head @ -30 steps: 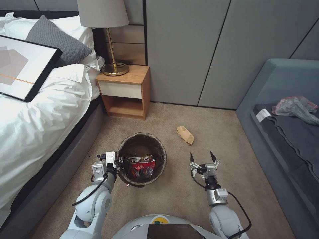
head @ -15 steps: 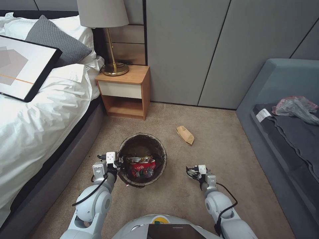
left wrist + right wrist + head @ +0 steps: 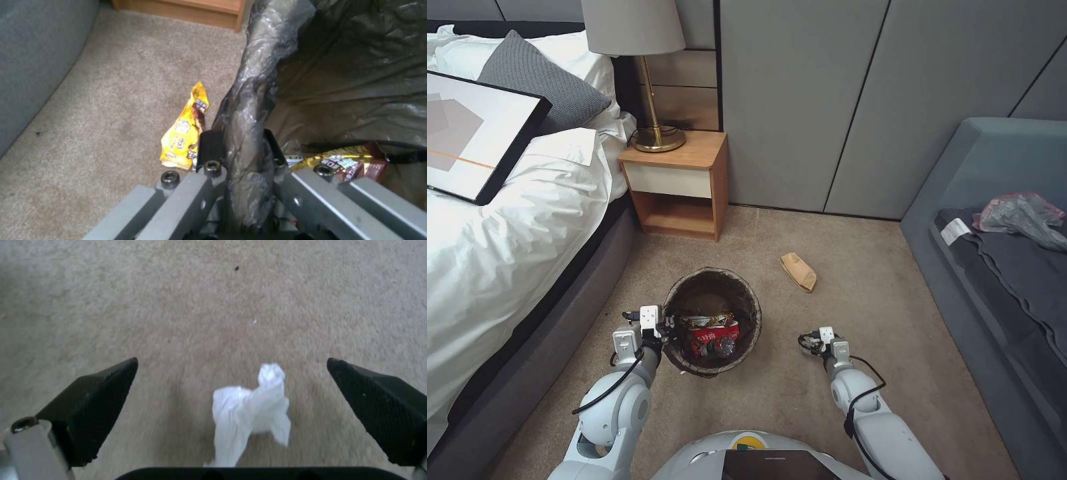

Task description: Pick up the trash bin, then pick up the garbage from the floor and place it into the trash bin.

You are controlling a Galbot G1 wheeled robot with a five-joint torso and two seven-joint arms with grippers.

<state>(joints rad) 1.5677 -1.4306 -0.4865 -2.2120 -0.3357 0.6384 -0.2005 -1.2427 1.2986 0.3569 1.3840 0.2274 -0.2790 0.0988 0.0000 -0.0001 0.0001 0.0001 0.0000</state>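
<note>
Bin: trash bin (image 3: 712,321) sits on the carpet just ahead of the robot, at about 11 o'clock from its base; light, thin-walled, its dark bag (image 3: 356,66) slippery over the rim. The rim is probably the only sound place to hold it.
Left gripper: left gripper (image 3: 238,151) is clamped on the bagged rim at the bin's 9 o'clock, one finger outside and one inside.
Bin contents: red-and-white cups and a gold wrapper (image 3: 710,333) lie inside.
Tan paper: tan paper (image 3: 798,271) lies on the floor at 1 o'clock from the bin, well apart; soft and flat.
Yellow wrapper: yellow wrapper (image 3: 184,133) lies on the carpet just beside the bin wall; crinkly, slick.
White wad: white wad (image 3: 251,413) lies on the carpet between the wide-spread fingers (image 3: 93,396) of the right gripper (image 3: 249,406); nearly weightless, crushable, so I judge a pinch across its middle best.
Change: right gripper (image 3: 817,341), at 3 o'clock from the bin, has tipped from pointing forward with fingers up to pointing down at the floor; bin and left gripper are unchanged.
</note>
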